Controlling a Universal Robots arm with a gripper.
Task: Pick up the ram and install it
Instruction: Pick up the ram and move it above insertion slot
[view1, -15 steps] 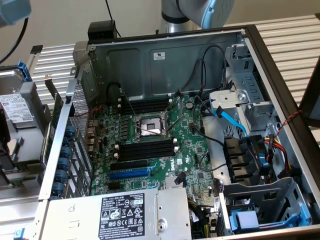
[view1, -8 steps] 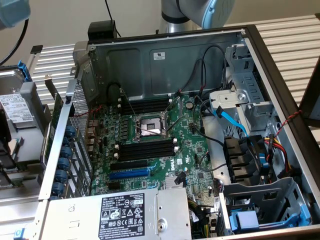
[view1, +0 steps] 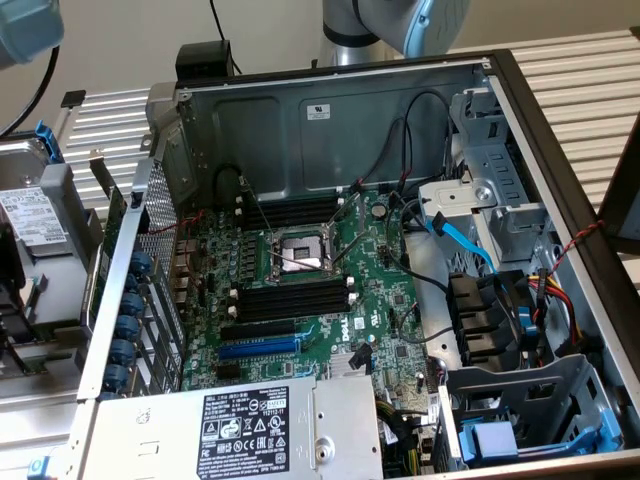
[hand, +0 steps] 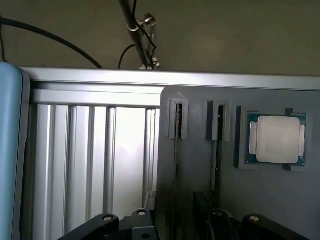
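Two ram sticks stand on edge in narrow slots of a grey holder (hand: 280, 200); one ram stick (hand: 176, 165) lies in line with the gap of my gripper (hand: 175, 227), the other (hand: 215, 165) is just beside it. The gripper's black fingers (hand: 135, 225) stand apart, open, with nothing between them, a short way off from the sticks. In the exterior view the open computer case shows the green motherboard with its black memory slots (view1: 295, 300) bare, and part of my arm (view1: 400, 25) is above the case's back wall.
A processor chip (hand: 277, 139) sits in the holder's square recess. A ribbed metal table (hand: 90, 165) lies beside the holder. In the case are the processor socket (view1: 300, 252), a blue expansion slot (view1: 258, 348), the power supply (view1: 250, 430), drive cages (view1: 500, 200) and loose cables (view1: 440, 290).
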